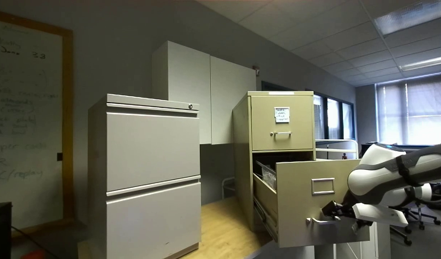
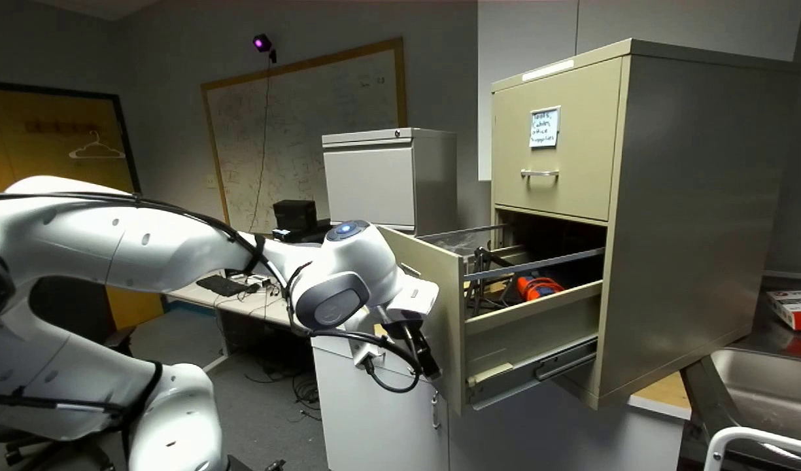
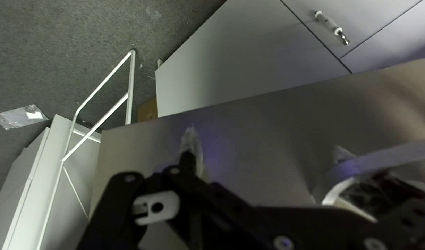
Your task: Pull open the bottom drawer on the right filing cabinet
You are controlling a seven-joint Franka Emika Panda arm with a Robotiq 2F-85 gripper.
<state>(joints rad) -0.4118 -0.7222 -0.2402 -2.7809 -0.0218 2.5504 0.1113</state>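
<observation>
At the lower right of the frame in an exterior view, the bottom drawer (image 1: 301,205) stands well out from the tan cabinet (image 1: 242,162), below the top drawer (image 1: 263,126), which is fully in. Your gripper (image 1: 342,218) sits at the right end of the handle (image 1: 323,222), fingers apart and not clamped on it; in the wrist view the handle lies toward the right edge. You can't tell from here whether a finger touches the handle or the drawer.

How far along your pull is, and whether the slide (image 2: 537,369) has reached its stop, can't be told. Expect the drawer to handle heavy: it is deep, metal and loaded, with an orange item (image 2: 537,289) and a dark, leggy thing (image 2: 481,260) showing right of the middle of the frame in an exterior view. It should be stiff and hard to hurt, likely easy to roll once moving but slow to stop, and its contents may shift if you jerk it. The handle looks smooth and could slip in a light pinch. For whatever travel is left, take it at its middle rather than its end, so the drawer doesn't skew, and draw straight along the slide.
</observation>
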